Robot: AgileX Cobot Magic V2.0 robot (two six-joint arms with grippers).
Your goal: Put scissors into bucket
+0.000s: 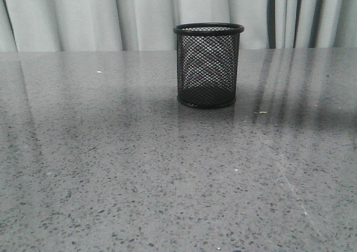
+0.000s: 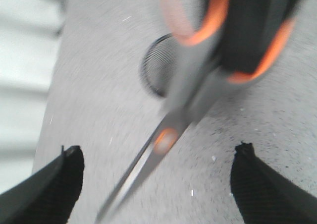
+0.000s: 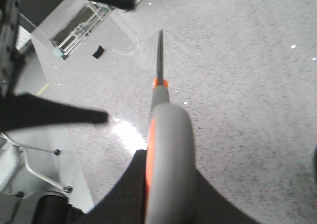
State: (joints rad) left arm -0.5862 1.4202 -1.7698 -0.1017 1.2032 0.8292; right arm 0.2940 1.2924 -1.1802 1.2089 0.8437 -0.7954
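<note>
Right gripper (image 3: 148,184) clamped on scissors (image 3: 166,135) handles, blades pointing away; left gripper (image 2: 158,179) wide open, empty; mesh bucket (image 1: 208,65) upright on table (image 1: 111,163).

A black wire-mesh bucket (image 1: 208,65) with a solid, smooth black rim stands on a grey speckled stone-like bench (image 1: 139,174), polished enough to show soft reflections. Pale cloth curtains (image 1: 83,15) hang in folds behind. The scissors (image 2: 198,80) have matt dark grey plastic handles lined with orange, and smooth, shiny metal blades. The left claw's fingers (image 2: 54,184) look matt black and finely textured.
</note>
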